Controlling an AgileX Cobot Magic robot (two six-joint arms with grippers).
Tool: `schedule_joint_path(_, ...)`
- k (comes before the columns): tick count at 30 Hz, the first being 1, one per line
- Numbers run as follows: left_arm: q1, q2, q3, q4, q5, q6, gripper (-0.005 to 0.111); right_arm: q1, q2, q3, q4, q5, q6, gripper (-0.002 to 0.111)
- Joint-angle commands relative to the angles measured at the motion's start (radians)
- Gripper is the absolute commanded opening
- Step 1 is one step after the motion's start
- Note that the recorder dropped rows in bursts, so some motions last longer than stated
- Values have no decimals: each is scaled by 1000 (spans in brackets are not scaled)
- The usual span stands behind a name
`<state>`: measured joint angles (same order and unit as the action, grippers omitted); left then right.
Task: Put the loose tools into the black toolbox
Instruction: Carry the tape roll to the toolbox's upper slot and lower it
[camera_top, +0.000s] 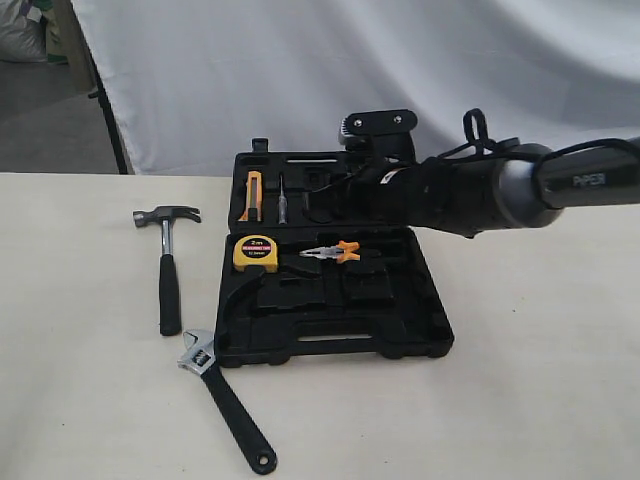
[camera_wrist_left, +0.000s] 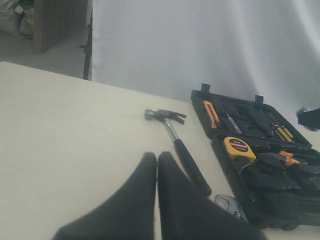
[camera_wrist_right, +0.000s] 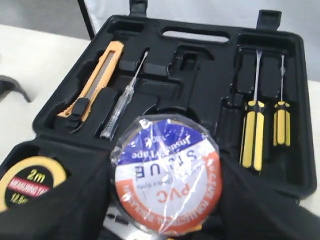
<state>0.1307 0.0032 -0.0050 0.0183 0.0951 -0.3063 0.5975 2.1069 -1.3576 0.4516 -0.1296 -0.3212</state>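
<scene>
Right wrist view: right tool (camera_wrist_right: 166, 202) grips tape roll (camera_wrist_right: 165, 167) over toolbox (camera_wrist_right: 200, 75); left tool (camera_wrist_left: 157, 159) closed.

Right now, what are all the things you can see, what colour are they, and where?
table: 1, cream
toolbox: 1, black, open on the table
hammer: 1, steel and black, on the table left of the toolbox
wrench: 1, silver and black, by the toolbox's front corner
tape roll: 1, black, white-blue-orange label, held over the toolbox
tape measure: 1, yellow, toolbox front half
pliers: 1, orange-handled, beside the tape measure
utility knife: 1, orange, toolbox back half
tester screwdriver: 1, clear, beside the knife
screwdrivers: 2, yellow and black, back half
left gripper: 1, black, shut, empty, above the table
right gripper: 1, black, gripping the tape roll
</scene>
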Motion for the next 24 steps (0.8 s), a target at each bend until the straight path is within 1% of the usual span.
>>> schedule_joint_path(1,25,-3,-3,4,-7,-5,1,-14,112,-156,-9,38,-19,0)
schedule_joint_path(7,25,-3,-3,4,-7,-5,1,-14,252,-357,-9,130,-24,0)
schedule_joint_path(11,25,-3,-3,4,-7,-5,1,-19,317,-441,-9,166,-28,0)
schedule_joint_path(15,25,-3,-3,4,-7,-5,1,-21,352,-469,-9,166,-67,0)
schedule_joint_path(24,25,-3,-3,4,-7,-5,1,-28,355,-469,-9,166,-67,0)
